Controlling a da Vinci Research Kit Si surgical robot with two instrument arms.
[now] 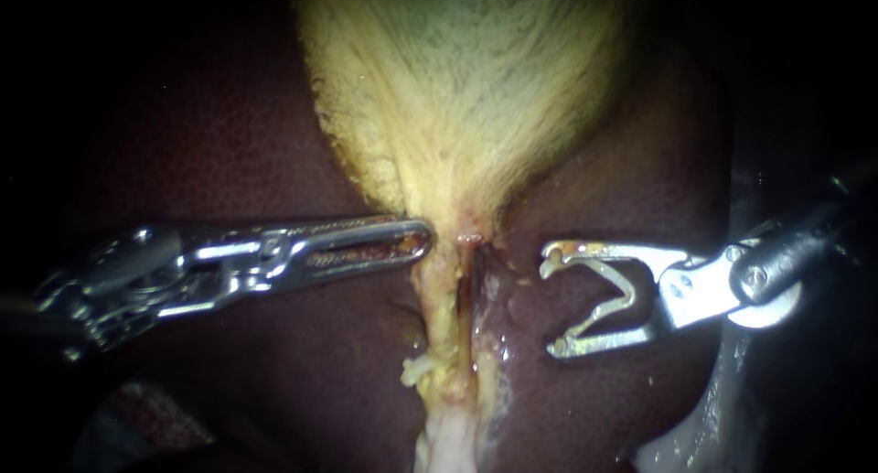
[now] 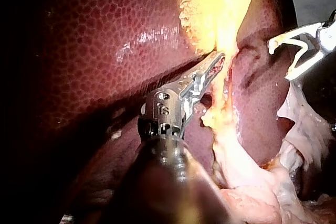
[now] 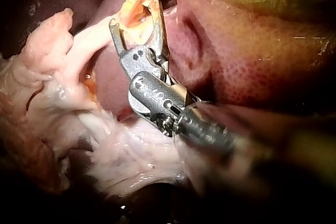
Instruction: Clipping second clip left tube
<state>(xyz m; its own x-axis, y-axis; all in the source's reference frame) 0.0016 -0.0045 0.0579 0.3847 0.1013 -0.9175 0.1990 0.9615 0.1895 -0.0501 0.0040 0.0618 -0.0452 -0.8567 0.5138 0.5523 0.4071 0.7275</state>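
**Loaded right instrument faces the left tube side-on**

The gallbladder (image 1: 457, 80) fills the upper centre of the endoscope view and narrows to a neck at mid-frame. From there the left tube (image 1: 439, 313), a pale yellow strand, runs almost straight down to the bottom centre, lying on the dark liver (image 1: 229, 144). A thinner reddish tube (image 1: 465, 299) runs just beside it on the right. A pale clip shows on the left tube, low down near its left edge.

The right instrument (image 1: 551, 304) is at centre right, level with the middle of the tube's length. Its jaws stand wide apart and carry what looks like an open clip (image 1: 622, 285), seated against both. Their mouth points left, toward the tube, but is still apart from it, with the reddish tube and a strip of liver between.

The left instrument (image 1: 416, 240) comes in from the left with its long jaws lying together. Their tips grip the edge of the yellow tissue just under the gallbladder's neck, so this instrument is nearer the tube.

The coming move turns on the crossing. The tube's long axis is vertical in the frame, and the jaws also part up and down. The right instrument therefore probably needs to roll as well as advance left before the tube can pass between its jaws
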